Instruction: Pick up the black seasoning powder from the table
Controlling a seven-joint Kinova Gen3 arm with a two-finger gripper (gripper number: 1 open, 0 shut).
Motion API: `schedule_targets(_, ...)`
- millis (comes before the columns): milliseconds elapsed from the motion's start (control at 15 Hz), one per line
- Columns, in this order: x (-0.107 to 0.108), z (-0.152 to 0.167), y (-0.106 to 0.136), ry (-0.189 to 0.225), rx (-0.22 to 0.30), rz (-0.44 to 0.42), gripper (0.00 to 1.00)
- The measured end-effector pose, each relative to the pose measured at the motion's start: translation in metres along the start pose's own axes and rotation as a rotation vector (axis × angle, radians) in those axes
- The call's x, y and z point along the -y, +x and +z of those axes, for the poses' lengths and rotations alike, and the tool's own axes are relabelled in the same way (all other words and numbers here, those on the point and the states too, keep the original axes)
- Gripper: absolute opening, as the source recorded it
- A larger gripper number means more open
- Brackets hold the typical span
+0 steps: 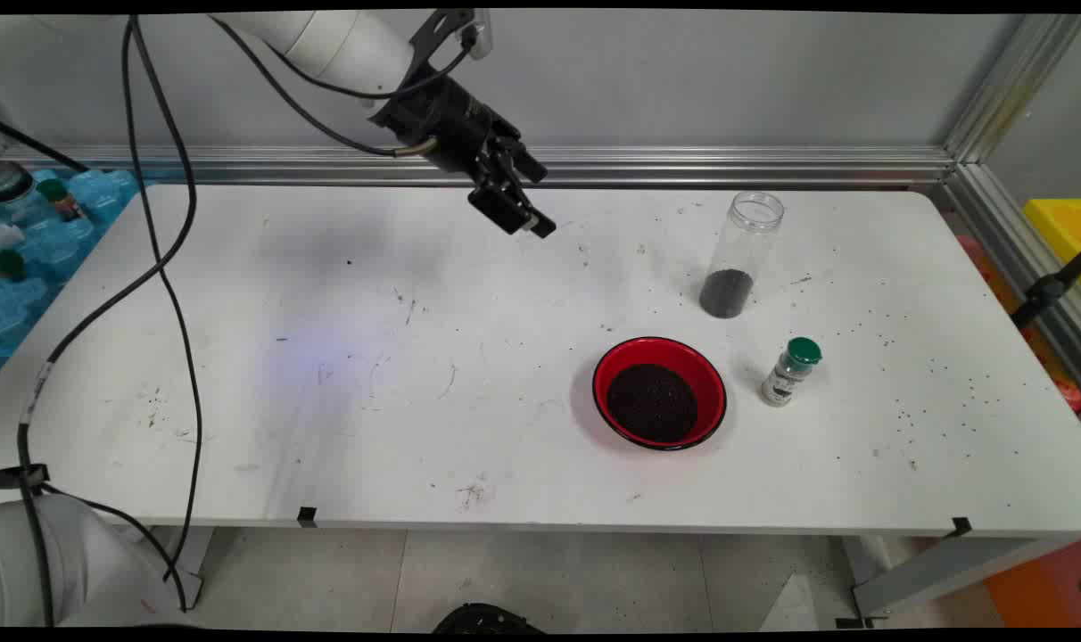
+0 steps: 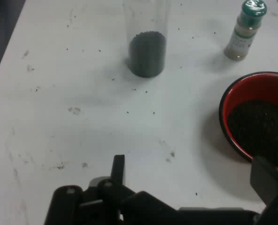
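My black gripper (image 1: 539, 201) hangs above the table's back middle, open, with nothing between its fingers. It is well apart from everything on the table. To its right stands a tall clear jar (image 1: 742, 254) without a lid, with a layer of dark grains at its bottom. In front of the jar sits a red bowl (image 1: 614, 364) holding dark grains. A small shaker bottle with a green cap (image 1: 791, 372) stands upright right of the bowl. The hand view shows the jar (image 2: 147, 47) ahead, the shaker (image 2: 245, 30) at top right and the bowl (image 2: 233, 93) at the right edge, beyond the gripper (image 2: 190, 176).
Dark grains lie scattered over the white table (image 1: 326, 401), mostly on its right half. An aluminium rail (image 1: 683, 165) runs along the back edge and up the right corner. Black cables (image 1: 175, 267) hang at the left. Small bottles on a blue surface (image 1: 50, 232) lie off the table's left end.
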Motion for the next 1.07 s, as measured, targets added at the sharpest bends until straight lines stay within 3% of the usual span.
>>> schedule_targets(267, 0.007, 0.011, 0.008, 0.001, -0.010, -0.004, 1.00)
schedule_targets(1067, 0.023, 0.090, 0.031, -0.008, -0.044, -0.032, 1.00)
